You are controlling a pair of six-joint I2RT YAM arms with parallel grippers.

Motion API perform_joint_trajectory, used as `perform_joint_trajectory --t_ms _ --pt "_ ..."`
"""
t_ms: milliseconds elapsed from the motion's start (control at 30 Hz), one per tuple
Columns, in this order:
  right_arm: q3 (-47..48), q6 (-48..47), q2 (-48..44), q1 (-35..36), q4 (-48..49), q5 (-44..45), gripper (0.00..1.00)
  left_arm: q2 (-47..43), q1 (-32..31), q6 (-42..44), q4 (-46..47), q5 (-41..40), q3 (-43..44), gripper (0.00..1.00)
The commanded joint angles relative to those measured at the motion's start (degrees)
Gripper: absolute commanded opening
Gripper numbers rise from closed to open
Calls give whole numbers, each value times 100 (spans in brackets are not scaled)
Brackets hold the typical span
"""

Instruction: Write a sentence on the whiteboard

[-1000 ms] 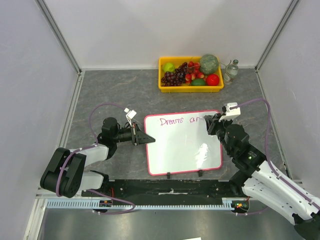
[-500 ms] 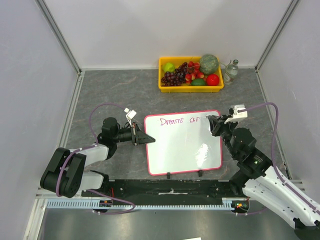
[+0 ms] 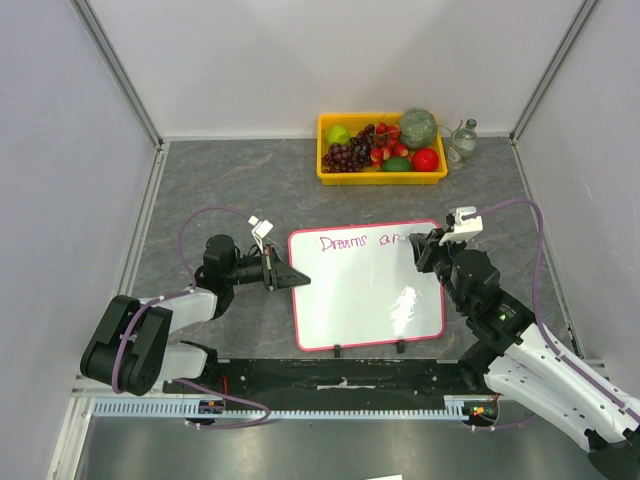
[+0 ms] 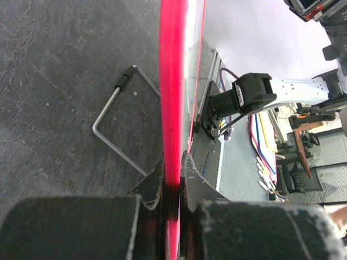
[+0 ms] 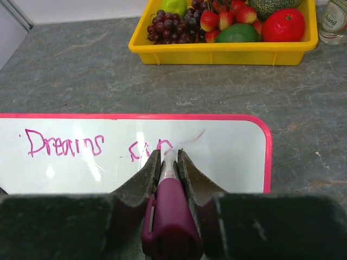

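The whiteboard (image 3: 365, 290) stands at a slant on the grey table, pink-rimmed, with black clips on its near edge. The sentence (image 3: 360, 241) in magenta reads "Dreams" plus a few more letters along the top; it also shows in the right wrist view (image 5: 65, 145). My left gripper (image 3: 290, 277) is shut on the board's left rim, seen edge-on as a red strip (image 4: 172, 108) between the jaws. My right gripper (image 3: 424, 246) is shut on a magenta marker (image 5: 171, 208), tip on the board by the last letters, near the top right corner.
A yellow tray (image 3: 381, 178) of fruit stands at the back, also in the right wrist view (image 5: 227, 52). A small glass bottle (image 3: 462, 141) stands to its right. A bent metal rod (image 4: 111, 124) props up the board from behind. Walls close in on three sides.
My right gripper with the marker moved slightly right half a second ago, then came back left near the last letters. The left arm has not moved.
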Motion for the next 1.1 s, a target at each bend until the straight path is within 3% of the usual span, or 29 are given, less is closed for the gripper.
perform_joint_trajectory --t_ms 0,567,1067 --pt "-59 84 7 -6 136 44 0 137 -21 864 -357 -462 -128 2" --pt "-41 -91 -143 -6 -224 554 0 155 -21 872 -357 -462 -120 2" --pt "170 -48 147 -6 171 590 0 146 -13 872 -357 -462 -120 2"
